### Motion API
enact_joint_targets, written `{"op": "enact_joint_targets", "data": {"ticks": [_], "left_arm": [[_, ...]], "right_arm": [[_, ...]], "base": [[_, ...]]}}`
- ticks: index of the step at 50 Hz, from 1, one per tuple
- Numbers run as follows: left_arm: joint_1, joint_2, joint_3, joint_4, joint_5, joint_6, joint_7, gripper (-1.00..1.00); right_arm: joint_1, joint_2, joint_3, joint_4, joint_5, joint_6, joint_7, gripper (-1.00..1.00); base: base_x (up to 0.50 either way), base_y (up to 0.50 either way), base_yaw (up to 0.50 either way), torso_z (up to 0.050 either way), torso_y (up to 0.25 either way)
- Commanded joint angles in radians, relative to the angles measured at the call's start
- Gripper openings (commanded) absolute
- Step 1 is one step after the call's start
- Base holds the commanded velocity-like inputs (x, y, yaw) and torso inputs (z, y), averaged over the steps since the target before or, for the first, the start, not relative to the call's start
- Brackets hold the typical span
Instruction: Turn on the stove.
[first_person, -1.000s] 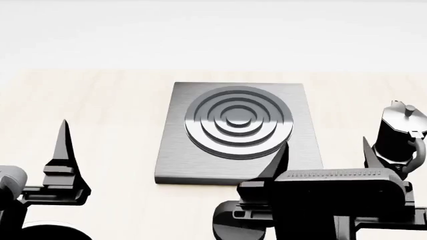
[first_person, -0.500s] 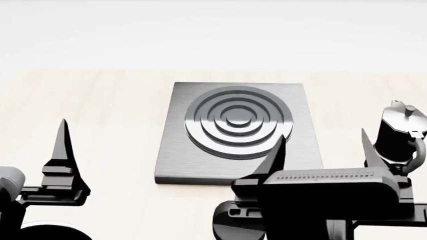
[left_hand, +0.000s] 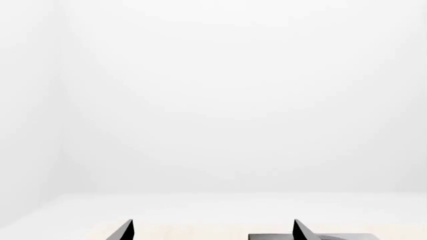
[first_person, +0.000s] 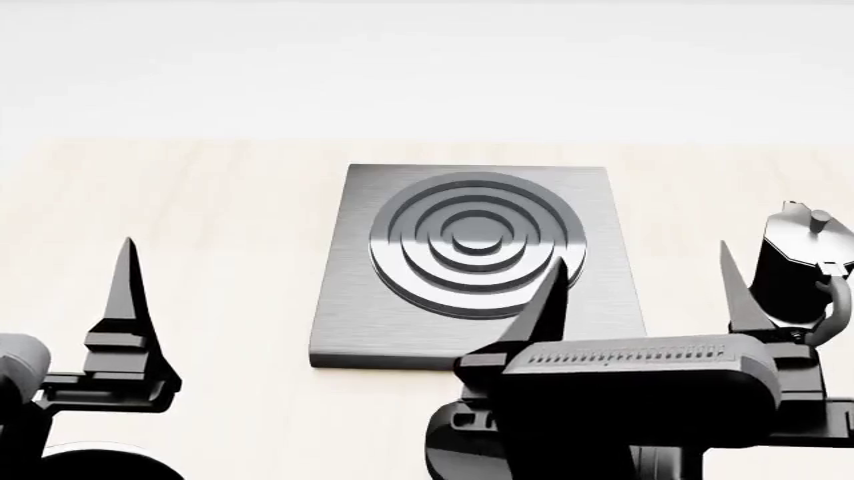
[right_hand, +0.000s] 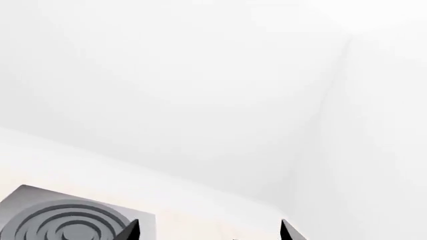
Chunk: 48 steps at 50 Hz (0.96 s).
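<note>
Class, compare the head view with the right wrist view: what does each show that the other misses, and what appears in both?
Only the head view shows the moka pot, the left gripper and the stove's whole slab. Only the right wrist view shows the white wall corner behind the table. Both show the burner rings and the right gripper, with its fingers apart.

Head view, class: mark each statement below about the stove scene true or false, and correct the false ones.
1. The stove has a burner of concentric rings. True.
2. A frying pan sits on the burner. False: the burner is bare.
3. The right hand is open. True.
4. The moka pot stands left of the stove. False: it stands to its right.
5. The left hand grips the stove. False: it is open, holding nothing.
</note>
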Motion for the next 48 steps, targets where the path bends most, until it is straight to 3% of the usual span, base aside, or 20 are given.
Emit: {"op": "enact_joint_targets", "data": {"ticks": [1, 48], "left_arm": [[-0.001, -0.003, 0.002, 0.011, -0.005, -0.005, -0.005, 1.00], [-0.006, -0.037, -0.009, 0.162, -0.054, -0.059, -0.044, 1.00]], "right_arm": [[0.016, 0.009, -0.025, -0.009, -0.004, 0.002, 0.014, 1.00], [0.043, 0.021, -0.047, -0.025, 0.019, 0.030, 0.059, 1.00]], "base": [[0.00, 0.00, 0.00, 0.000, 0.000], [0.00, 0.00, 0.00, 0.000, 0.000]]}}
